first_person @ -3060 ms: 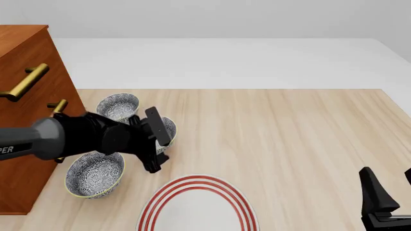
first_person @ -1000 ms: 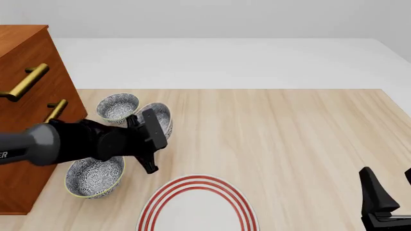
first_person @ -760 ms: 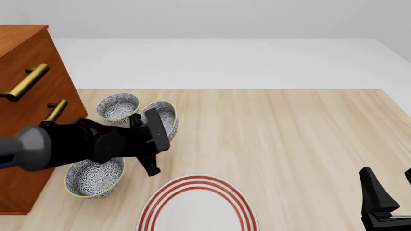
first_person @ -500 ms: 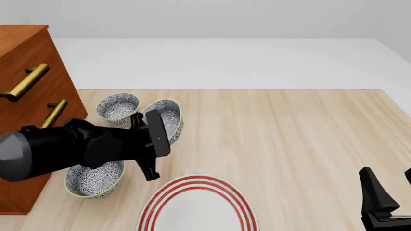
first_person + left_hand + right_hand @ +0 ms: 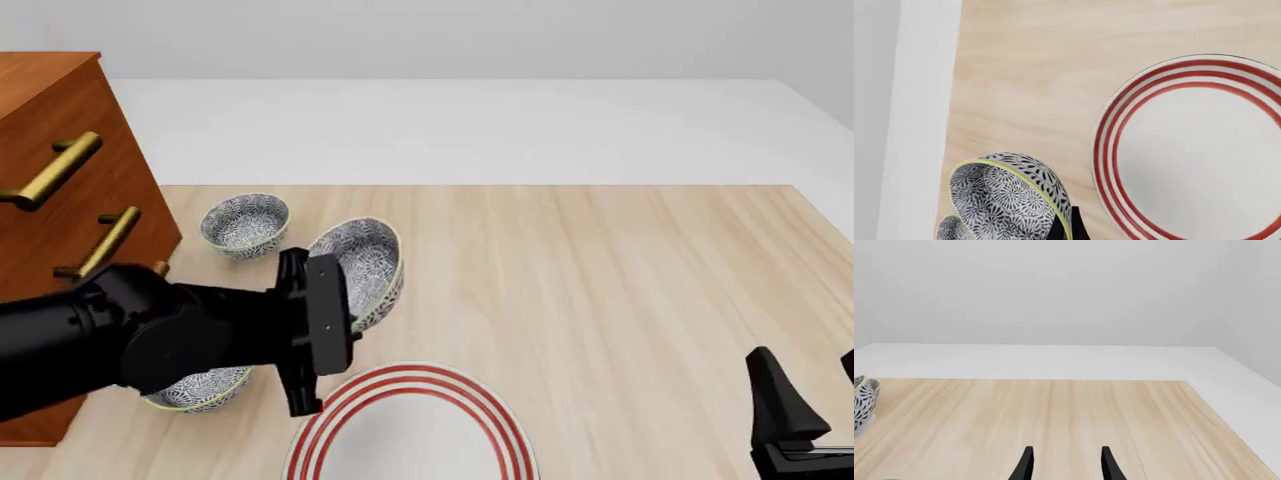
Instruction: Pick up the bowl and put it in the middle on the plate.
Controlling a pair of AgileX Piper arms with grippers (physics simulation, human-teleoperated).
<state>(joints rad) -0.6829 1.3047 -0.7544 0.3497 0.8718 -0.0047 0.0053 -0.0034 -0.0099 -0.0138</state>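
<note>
Above table, no legible writing

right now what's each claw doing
Left claw: closed on the bowl, lifted and tilted.
Right claw: open, holding nothing.

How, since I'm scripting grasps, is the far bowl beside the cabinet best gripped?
Take the far bowl by its rim, coming down from above. It stands upright with its mouth open, so one finger can go inside the wall and one outside. The rim's right side is probably best, away from the cabinet that stands close on its left.
</note>
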